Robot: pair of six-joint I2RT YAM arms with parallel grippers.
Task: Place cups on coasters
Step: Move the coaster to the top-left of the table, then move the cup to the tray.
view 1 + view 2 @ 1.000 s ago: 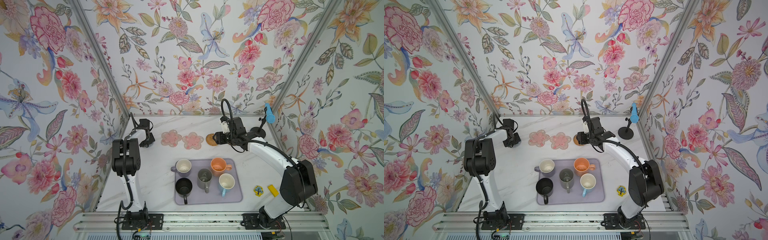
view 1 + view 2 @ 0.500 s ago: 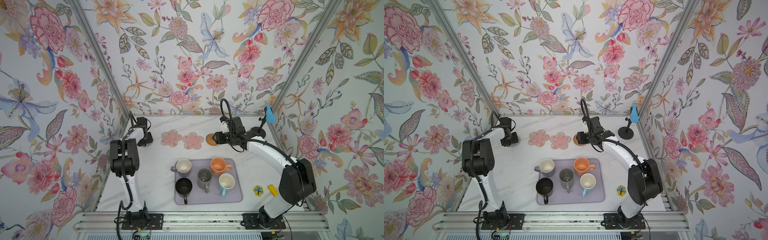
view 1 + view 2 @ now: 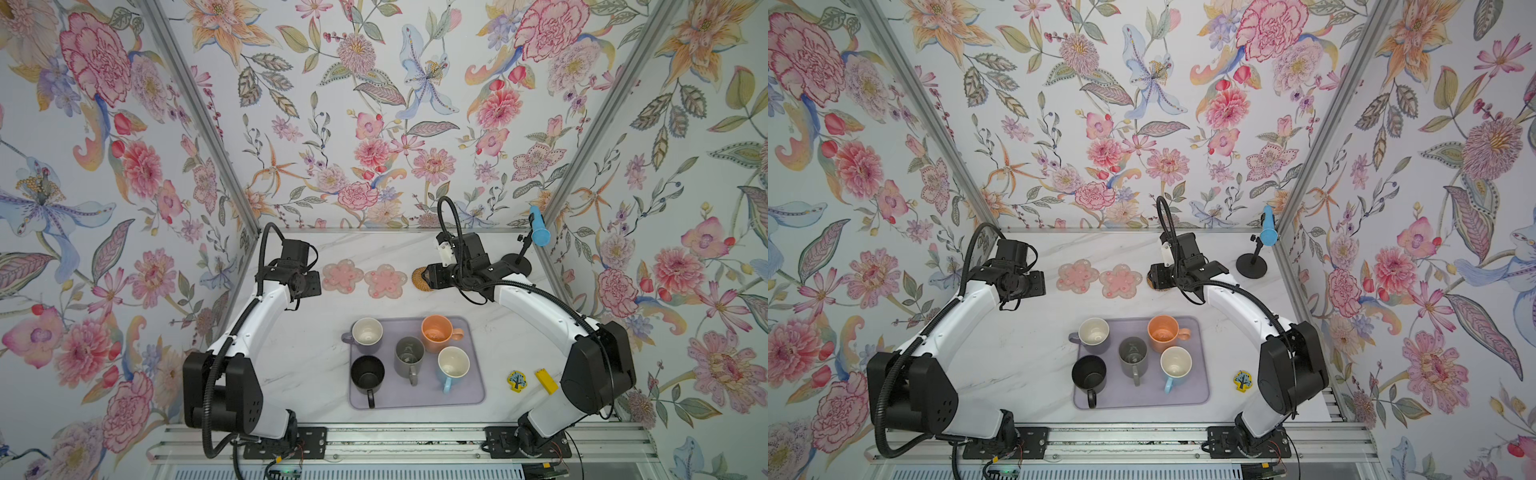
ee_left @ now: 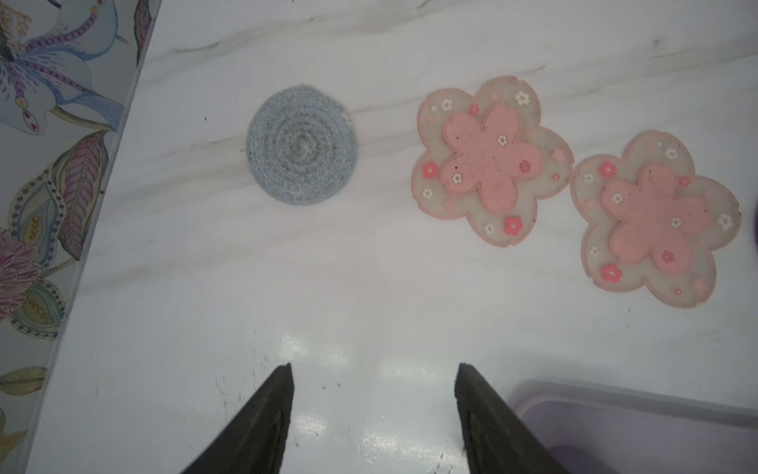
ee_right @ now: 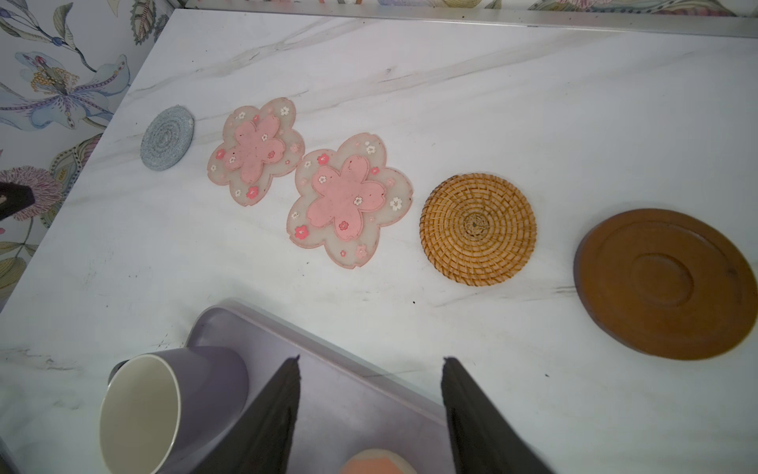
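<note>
Five cups [image 3: 409, 357] upright on lavender mat [image 3: 473, 399], base-side of the row of coasters [image 3: 343, 276]; none seated yet. Left gripper [image 4: 374, 367] parted wide, empty, above bare table [image 4: 369, 287] near grey-blue knitted coaster [image 4: 301, 144]; right gripper [image 5: 371, 361] parted, empty, above mat's far edge. Likely nearest picks: lavender mug [image 3: 367, 332] for left, peach mug [image 3: 436, 330] for right, both back toward the bases.

Rattan coaster [image 3: 417, 279] partly behind right arm [image 3: 536, 303]; brown disc [image 5: 664, 283] partly off-frame.
</note>
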